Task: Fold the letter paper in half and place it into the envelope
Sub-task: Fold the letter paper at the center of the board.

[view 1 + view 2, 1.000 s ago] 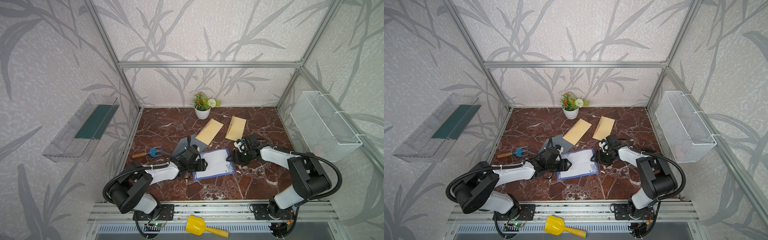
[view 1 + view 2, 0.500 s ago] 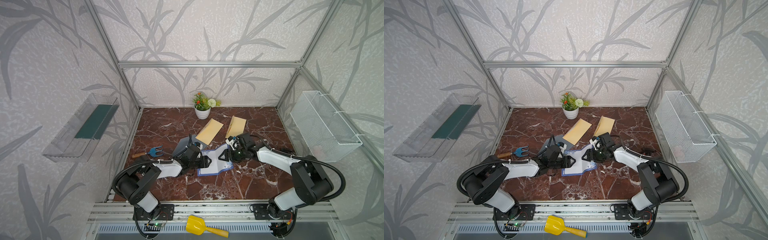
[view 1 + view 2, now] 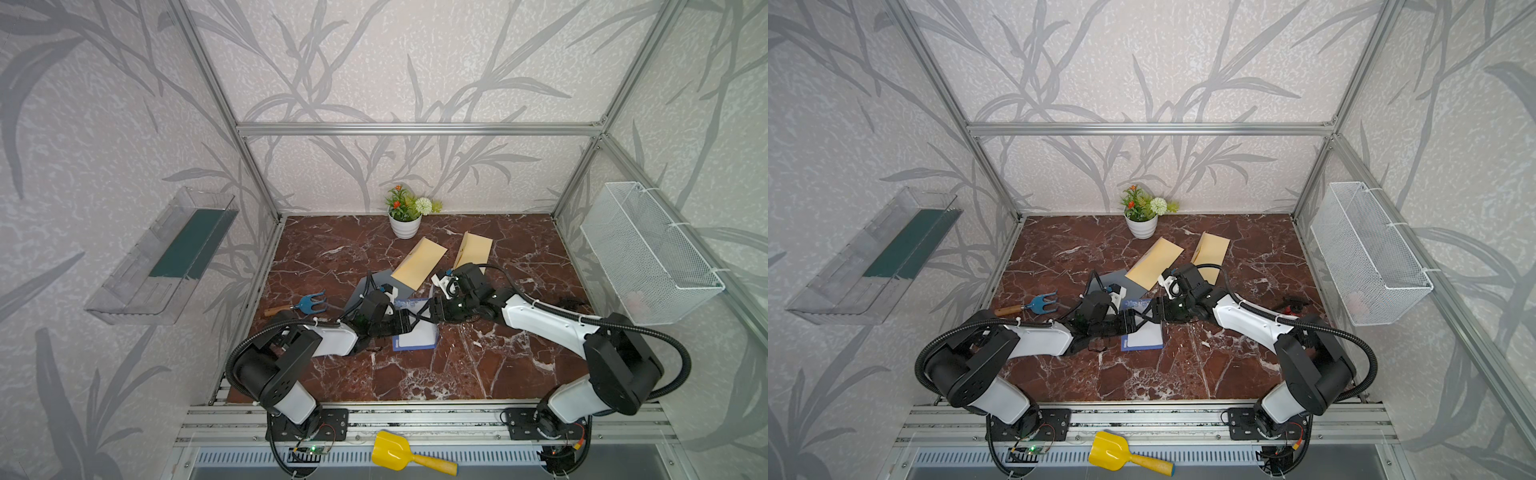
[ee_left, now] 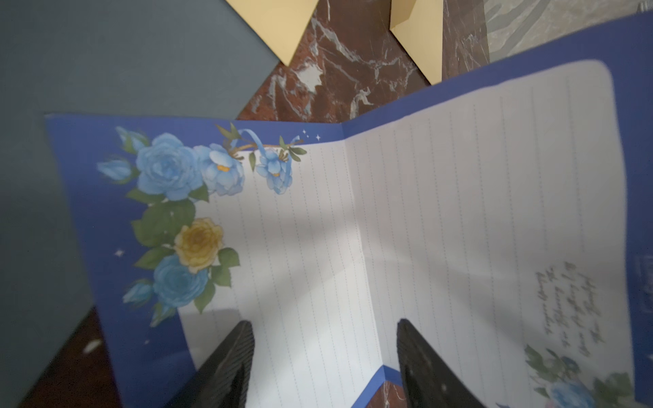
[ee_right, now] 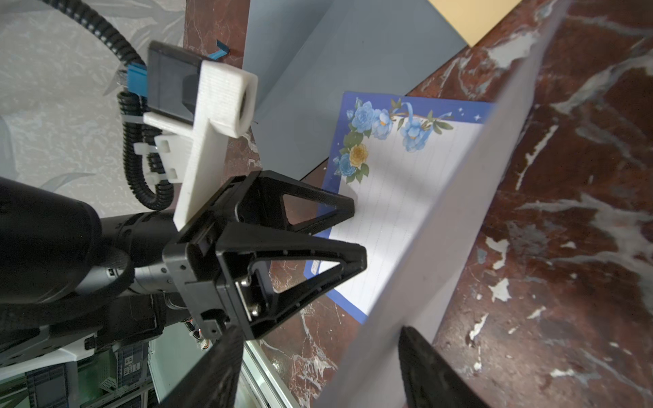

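The letter paper (image 3: pixel 415 337), blue-bordered with printed flowers, lies at the table's middle, bent along a crease (image 4: pixel 357 226). One half lies flat and the other half (image 5: pixel 441 212) stands up, showing its white back. My left gripper (image 4: pixel 325 353) is open over the paper, with its fingers (image 4: pixel 226 360) on either side of the crease. My right gripper (image 5: pixel 321 367) is open too, and the raised half runs between its fingers, leaning on one finger (image 5: pixel 431 371). Two tan envelopes (image 3: pixel 419 262) (image 3: pixel 473 249) lie just behind, apart from both grippers.
A grey sheet (image 3: pixel 374 282) lies under the paper's far left corner. A blue hand rake (image 3: pixel 305 303) lies to the left and a potted plant (image 3: pixel 405 216) stands at the back. A wire basket (image 3: pixel 648 253) hangs on the right wall and a clear shelf (image 3: pixel 166 257) on the left. A yellow scoop (image 3: pixel 399 455) rests on the front rail.
The paper lay flat a second ago. Its right half has since been lifted and swung leftward as the right gripper moved in. The left gripper has stayed over the paper.
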`<state>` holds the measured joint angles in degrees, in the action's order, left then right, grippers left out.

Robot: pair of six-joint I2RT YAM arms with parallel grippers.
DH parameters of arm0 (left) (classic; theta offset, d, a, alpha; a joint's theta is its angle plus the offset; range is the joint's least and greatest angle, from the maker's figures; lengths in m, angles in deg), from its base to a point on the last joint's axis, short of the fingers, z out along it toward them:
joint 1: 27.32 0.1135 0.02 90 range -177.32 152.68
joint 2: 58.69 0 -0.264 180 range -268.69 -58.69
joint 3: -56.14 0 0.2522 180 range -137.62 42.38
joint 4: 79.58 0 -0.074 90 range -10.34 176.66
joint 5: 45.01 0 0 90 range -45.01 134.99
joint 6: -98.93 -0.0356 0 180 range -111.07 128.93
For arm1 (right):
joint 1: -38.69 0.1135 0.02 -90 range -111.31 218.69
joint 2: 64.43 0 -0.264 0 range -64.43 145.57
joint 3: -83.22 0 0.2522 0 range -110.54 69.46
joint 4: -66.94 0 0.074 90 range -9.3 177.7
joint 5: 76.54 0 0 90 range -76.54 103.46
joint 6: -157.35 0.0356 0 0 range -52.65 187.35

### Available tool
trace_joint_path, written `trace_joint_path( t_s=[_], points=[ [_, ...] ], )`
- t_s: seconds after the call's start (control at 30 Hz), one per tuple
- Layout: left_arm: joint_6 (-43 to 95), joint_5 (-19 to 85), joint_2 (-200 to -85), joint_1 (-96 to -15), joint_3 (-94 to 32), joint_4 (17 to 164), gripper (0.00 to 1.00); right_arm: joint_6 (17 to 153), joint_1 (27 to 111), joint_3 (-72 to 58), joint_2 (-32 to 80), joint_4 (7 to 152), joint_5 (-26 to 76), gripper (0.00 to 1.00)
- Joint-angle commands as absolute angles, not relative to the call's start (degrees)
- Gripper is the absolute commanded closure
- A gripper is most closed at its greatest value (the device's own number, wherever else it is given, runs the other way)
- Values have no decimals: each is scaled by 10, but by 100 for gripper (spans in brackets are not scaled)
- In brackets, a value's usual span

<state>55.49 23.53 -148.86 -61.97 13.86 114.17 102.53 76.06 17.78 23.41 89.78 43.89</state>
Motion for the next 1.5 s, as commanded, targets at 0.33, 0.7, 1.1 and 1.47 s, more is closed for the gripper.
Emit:
trace_joint_path(
  t_s=[0.33,0.7,1.1,1.47],
  points=[
    [540,288,-1320,-516,160,1040,35,1027,773,133,245,897,420,30],
    [533,276,-1239,-406,193,978,34,1034,820,62,351,878,418,30],
    [539,241,-1211,-364,193,960,34,1068,831,46,474,819,430,30],
    [521,206,-1194,-366,181,943,35,1089,781,107,379,784,404,51]
  ],
)
